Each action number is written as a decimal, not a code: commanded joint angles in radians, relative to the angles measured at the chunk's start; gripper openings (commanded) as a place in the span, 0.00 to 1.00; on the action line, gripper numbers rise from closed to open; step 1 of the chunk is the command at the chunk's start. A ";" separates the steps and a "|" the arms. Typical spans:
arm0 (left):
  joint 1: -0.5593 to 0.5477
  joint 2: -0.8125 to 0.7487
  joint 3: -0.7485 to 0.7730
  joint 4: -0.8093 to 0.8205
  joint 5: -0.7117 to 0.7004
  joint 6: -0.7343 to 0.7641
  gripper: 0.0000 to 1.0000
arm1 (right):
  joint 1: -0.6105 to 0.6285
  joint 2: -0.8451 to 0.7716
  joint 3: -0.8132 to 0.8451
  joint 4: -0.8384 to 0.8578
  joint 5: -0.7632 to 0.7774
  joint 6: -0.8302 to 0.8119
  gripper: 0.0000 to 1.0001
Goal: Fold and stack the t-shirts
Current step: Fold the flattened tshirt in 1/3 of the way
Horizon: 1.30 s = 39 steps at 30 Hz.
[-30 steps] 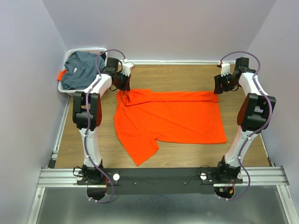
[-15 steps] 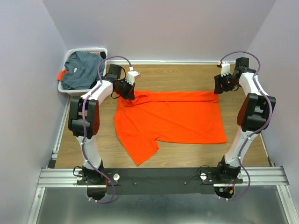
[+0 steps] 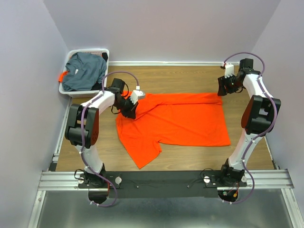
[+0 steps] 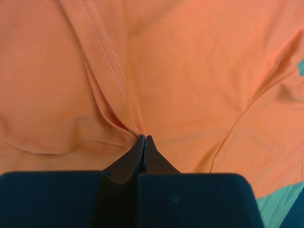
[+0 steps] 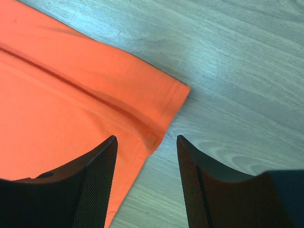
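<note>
The orange t-shirt (image 3: 175, 121) lies spread on the wooden table (image 3: 190, 78), its back edge folded over. My left gripper (image 3: 130, 110) is shut on a bunched fold of it near the left shoulder; in the left wrist view the jaws (image 4: 145, 137) pinch together on orange cloth (image 4: 190, 71). My right gripper (image 3: 221, 90) hangs open over the shirt's back right corner. The right wrist view shows that hemmed corner (image 5: 161, 102) just ahead of the gap between my fingers (image 5: 147, 137). The dark grey-blue t-shirt (image 3: 84, 71) lies crumpled in the basket.
The white slotted basket (image 3: 88, 50) stands at the back left corner against the wall. Purple walls close in the table on three sides. The black rail (image 3: 161, 180) with both arm bases runs along the near edge.
My left gripper has moved from the back left corner toward the front and right, pulling the shirt's shoulder fold inward over the body. The right arm has stayed put.
</note>
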 commanded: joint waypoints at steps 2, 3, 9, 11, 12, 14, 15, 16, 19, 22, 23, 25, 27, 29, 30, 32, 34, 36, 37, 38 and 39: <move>-0.003 -0.045 -0.024 -0.055 -0.021 0.134 0.00 | -0.007 -0.039 -0.020 -0.023 -0.016 -0.015 0.60; -0.004 -0.040 -0.027 -0.062 -0.035 0.147 0.00 | -0.007 -0.036 -0.018 -0.023 -0.016 -0.016 0.60; -0.046 -0.051 -0.004 -0.150 -0.015 0.292 0.21 | -0.007 -0.034 -0.027 -0.023 -0.002 -0.028 0.60; -0.049 -0.049 0.022 -0.184 0.007 0.316 0.31 | -0.007 -0.028 -0.029 -0.023 0.004 -0.030 0.59; -0.049 -0.046 0.055 -0.193 0.022 0.319 0.32 | -0.007 -0.026 -0.029 -0.023 0.004 -0.032 0.59; -0.049 -0.026 0.103 -0.178 0.019 0.280 0.36 | -0.005 -0.017 -0.024 -0.023 0.013 -0.029 0.58; -0.049 -0.013 0.117 -0.168 0.022 0.267 0.37 | -0.005 -0.011 -0.023 -0.025 0.018 -0.025 0.57; -0.049 -0.008 0.137 -0.119 0.019 0.237 0.37 | -0.005 -0.006 -0.023 -0.025 0.021 -0.024 0.56; -0.049 0.014 0.161 -0.015 -0.010 0.079 0.37 | -0.004 0.003 -0.021 -0.023 0.024 -0.021 0.54; -0.052 0.075 0.219 0.111 -0.084 -0.075 0.36 | -0.002 0.018 -0.021 -0.025 0.030 -0.012 0.50; -0.054 0.095 0.256 0.148 -0.108 -0.110 0.35 | -0.002 0.018 -0.021 -0.025 0.031 -0.010 0.49; -0.064 0.154 0.299 0.158 -0.156 -0.157 0.33 | -0.002 0.023 -0.018 -0.025 0.033 -0.005 0.46; -0.075 0.185 0.340 0.168 -0.209 -0.168 0.32 | -0.002 0.026 -0.017 -0.023 0.039 -0.004 0.44; -0.099 0.219 0.353 0.179 -0.245 -0.181 0.31 | -0.002 0.027 -0.014 -0.023 0.042 -0.002 0.43; -0.106 0.240 0.361 0.181 -0.268 -0.179 0.31 | -0.001 0.029 -0.012 -0.023 0.044 -0.001 0.43; -0.132 0.261 0.370 0.176 -0.283 -0.179 0.30 | -0.002 0.037 -0.007 -0.023 0.045 0.004 0.41; -0.153 0.276 0.365 0.170 -0.288 -0.172 0.30 | -0.002 0.041 -0.003 -0.023 0.045 0.008 0.41; -0.191 0.268 0.344 0.155 -0.282 -0.144 0.29 | -0.001 0.043 -0.001 -0.023 0.047 0.010 0.41; -0.205 0.261 0.330 0.152 -0.282 -0.130 0.29 | -0.001 0.041 -0.001 -0.023 0.048 0.010 0.41; -0.216 0.252 0.316 0.146 -0.279 -0.121 0.28 | -0.002 0.043 0.000 -0.023 0.051 0.008 0.41; -0.239 0.244 0.290 0.138 -0.268 -0.095 0.28 | -0.001 0.041 0.000 -0.023 0.051 0.007 0.41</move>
